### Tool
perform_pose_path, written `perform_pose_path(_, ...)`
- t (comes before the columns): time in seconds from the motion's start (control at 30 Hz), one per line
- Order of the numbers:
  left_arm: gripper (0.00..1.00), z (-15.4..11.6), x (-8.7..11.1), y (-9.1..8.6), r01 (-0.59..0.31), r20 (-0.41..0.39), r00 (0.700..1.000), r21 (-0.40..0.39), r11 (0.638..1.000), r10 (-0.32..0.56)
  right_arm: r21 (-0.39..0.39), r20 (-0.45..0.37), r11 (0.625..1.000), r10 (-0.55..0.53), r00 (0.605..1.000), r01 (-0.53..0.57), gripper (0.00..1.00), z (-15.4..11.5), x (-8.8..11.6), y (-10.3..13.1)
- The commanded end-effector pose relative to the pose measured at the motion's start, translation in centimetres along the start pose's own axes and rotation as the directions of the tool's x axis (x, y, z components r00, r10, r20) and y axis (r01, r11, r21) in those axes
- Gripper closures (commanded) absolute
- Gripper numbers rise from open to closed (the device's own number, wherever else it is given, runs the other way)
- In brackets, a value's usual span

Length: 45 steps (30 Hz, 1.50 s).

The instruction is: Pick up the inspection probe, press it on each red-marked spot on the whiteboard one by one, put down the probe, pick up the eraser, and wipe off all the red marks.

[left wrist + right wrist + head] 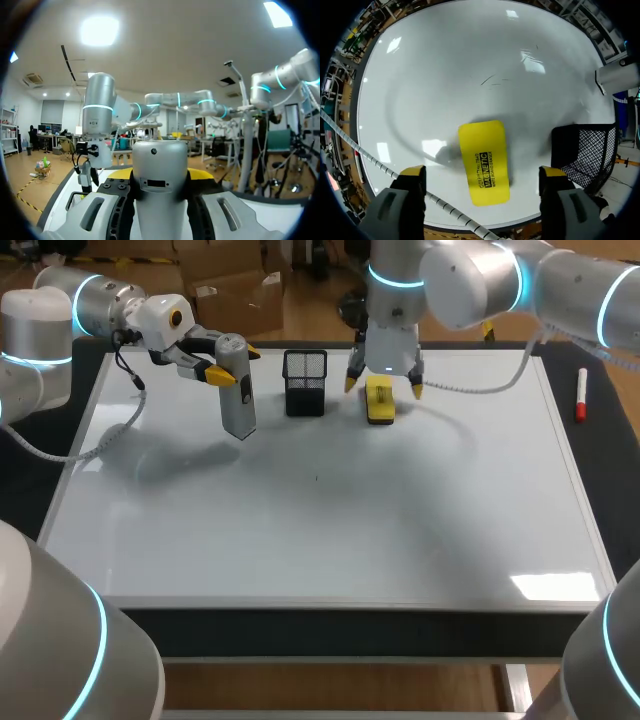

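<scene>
The grey inspection probe [238, 390] hangs tip-down over the back left of the whiteboard [330, 520], and my left gripper [222, 365] is shut on its upper end. In the left wrist view the probe [160, 185] fills the space between the yellow-tipped fingers of the left gripper [160, 175]. The yellow eraser [380, 400] lies flat on the board at the back middle. My right gripper [384, 386] stands open just above it, one finger to each side. In the right wrist view the eraser [484, 161] lies clear of both fingers of the right gripper [482, 172]. I see no red marks.
A black mesh holder [305, 383] stands on the board between the probe and the eraser, and close beside my right gripper's finger [582, 150]. A red marker [581, 395] lies off the board's right edge. Faint dark strokes [492, 80] sit mid-board.
</scene>
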<state>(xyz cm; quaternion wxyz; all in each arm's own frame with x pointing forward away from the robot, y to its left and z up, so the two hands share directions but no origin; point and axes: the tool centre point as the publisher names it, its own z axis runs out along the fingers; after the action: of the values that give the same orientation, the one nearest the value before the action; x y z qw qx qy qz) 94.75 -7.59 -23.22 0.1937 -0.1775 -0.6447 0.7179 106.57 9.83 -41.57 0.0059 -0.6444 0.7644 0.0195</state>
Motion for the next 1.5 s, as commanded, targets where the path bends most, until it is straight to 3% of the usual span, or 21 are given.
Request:
perform_pose_path(0.03,1.00,0.0,0.0,-0.2,0.001,-0.003,1.000,-0.002,1.000,-0.001,0.026,0.040,0.998,0.052,0.998,-0.053,0.00,-1.7,1.9,1.2)
perform_pose_path(0.3,1.00,0.0,0.0,-0.2,0.001,-0.003,1.000,-0.002,1.000,-0.001,-0.002,0.174,0.959,0.280,0.944,-0.284,0.00,-4.1,4.6,2.2)
perform_pose_path(0.5,1.00,0.0,0.0,-0.2,0.001,-0.003,1.000,-0.002,1.000,-0.001,-0.049,0.296,0.894,0.439,0.848,-0.446,0.00,-6.3,6.4,2.6)
perform_pose_path(0.57,1.00,0.0,0.0,-0.2,0.001,-0.003,1.000,-0.002,1.000,-0.001,-0.074,0.299,0.862,0.499,0.813,-0.502,0.00,-7.0,6.9,2.6)
perform_pose_path(0.93,1.00,0.0,0.0,-0.2,0.001,-0.003,1.000,-0.002,1.000,-0.001,-0.166,0.412,0.750,0.643,0.646,-0.641,0.00,-10.7,9.1,3.5)
perform_pose_path(1.07,1.00,0.0,0.0,-0.2,0.001,-0.003,1.000,-0.002,1.000,-0.001,-0.191,0.428,0.724,0.669,0.608,-0.663,0.00,-11.5,9.6,3.7)
perform_pose_path(1.13,1.00,0.0,0.0,-0.2,0.001,-0.003,1.000,-0.002,1.000,-0.001,-0.221,0.401,0.693,0.706,0.583,-0.687,0.00,-11.8,9.7,3.8)
perform_pose_path(1.5,1.00,0.0,0.0,-0.2,0.001,-0.003,1.000,-0.002,1.000,-0.001,-0.247,0.410,0.689,0.711,0.571,-0.681,0.00,-12.2,9.9,3.8)
